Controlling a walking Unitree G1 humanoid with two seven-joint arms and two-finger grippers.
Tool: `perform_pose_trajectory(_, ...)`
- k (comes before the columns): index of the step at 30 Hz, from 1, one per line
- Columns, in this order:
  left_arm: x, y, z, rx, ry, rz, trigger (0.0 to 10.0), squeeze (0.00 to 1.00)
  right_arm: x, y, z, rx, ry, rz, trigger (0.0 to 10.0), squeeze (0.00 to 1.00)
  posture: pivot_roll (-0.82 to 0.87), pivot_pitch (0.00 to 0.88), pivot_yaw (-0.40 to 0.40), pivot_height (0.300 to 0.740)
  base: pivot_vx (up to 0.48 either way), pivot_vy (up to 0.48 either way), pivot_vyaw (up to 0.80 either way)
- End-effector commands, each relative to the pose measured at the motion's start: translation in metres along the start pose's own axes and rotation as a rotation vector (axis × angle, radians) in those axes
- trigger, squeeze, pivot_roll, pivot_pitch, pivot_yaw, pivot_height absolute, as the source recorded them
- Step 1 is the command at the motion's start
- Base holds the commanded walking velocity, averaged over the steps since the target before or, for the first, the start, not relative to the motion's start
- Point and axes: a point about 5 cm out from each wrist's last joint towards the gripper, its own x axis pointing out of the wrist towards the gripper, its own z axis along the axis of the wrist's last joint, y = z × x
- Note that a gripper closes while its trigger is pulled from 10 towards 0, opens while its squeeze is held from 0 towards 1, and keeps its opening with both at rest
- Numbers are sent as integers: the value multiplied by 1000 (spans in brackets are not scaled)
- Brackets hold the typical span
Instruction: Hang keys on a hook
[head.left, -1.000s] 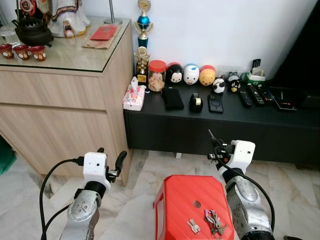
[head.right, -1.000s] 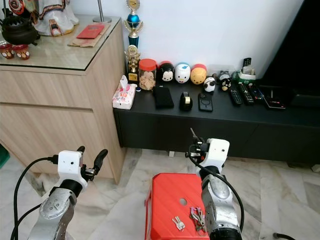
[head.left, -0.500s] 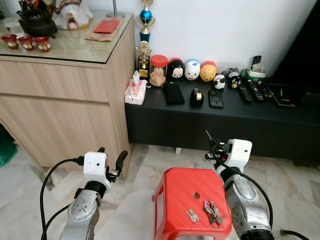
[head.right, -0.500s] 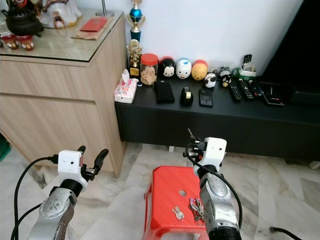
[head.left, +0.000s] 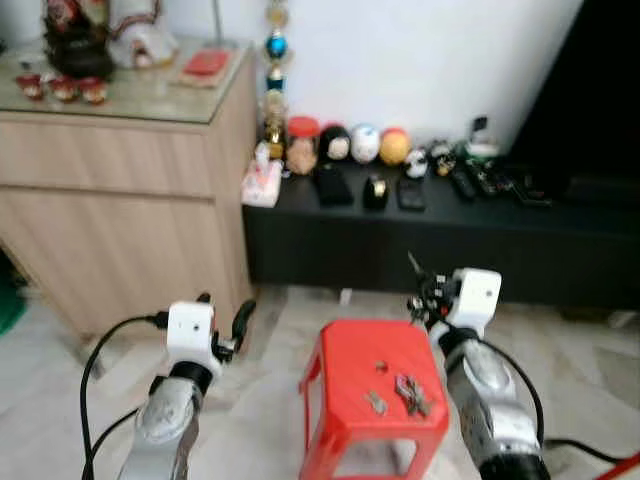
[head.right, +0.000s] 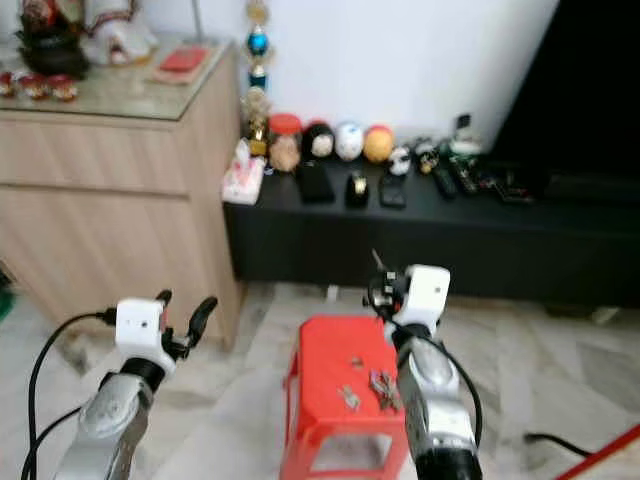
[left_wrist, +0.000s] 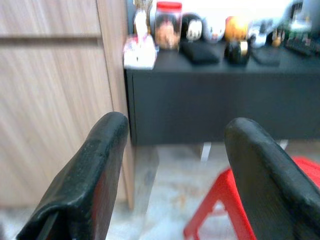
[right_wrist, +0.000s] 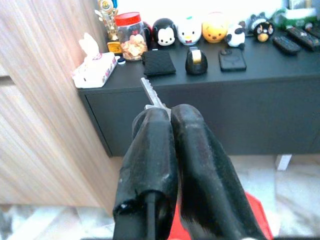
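My right gripper (head.left: 425, 291) is raised above the far edge of a red plastic stool (head.left: 348, 372) and is shut on a silver key (right_wrist: 151, 95), whose blade sticks out past the fingertips (right_wrist: 159, 119). A bunch of keys (head.left: 411, 393) and a smaller key piece (head.left: 377, 402) lie on the stool's top, below and behind that gripper. My left gripper (head.left: 225, 311) is open and holds nothing, out to the stool's left over the floor; its two black fingers (left_wrist: 100, 165) stand wide apart.
A low black console (head.left: 430, 235) carries toy figures, a jar (head.left: 301, 152), a tissue pack and remotes. A wooden cabinet with a glass top (head.left: 120, 190) stands to its left. The floor is marble tile; a black cable (head.left: 590, 452) lies at the lower right.
The camera has pulled back and the picture has blurred, so the stool and more of the floor show. Both arms have drawn back with it; the right gripper still grips the key.
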Motion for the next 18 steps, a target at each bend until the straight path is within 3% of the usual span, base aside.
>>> perform_pose_trajectory(1,4,-2,9,5,-32,-14,10000,0,1,0,7,0,-22,-2,10000,0,43,0,-83,740,-255,0,0)
perform_pose_trajectory(18,4,-6,8,3,-32,-35,10000,0,2,4,9,14,-10,5,10000,0,45,0,-82,740,-258,0,0)
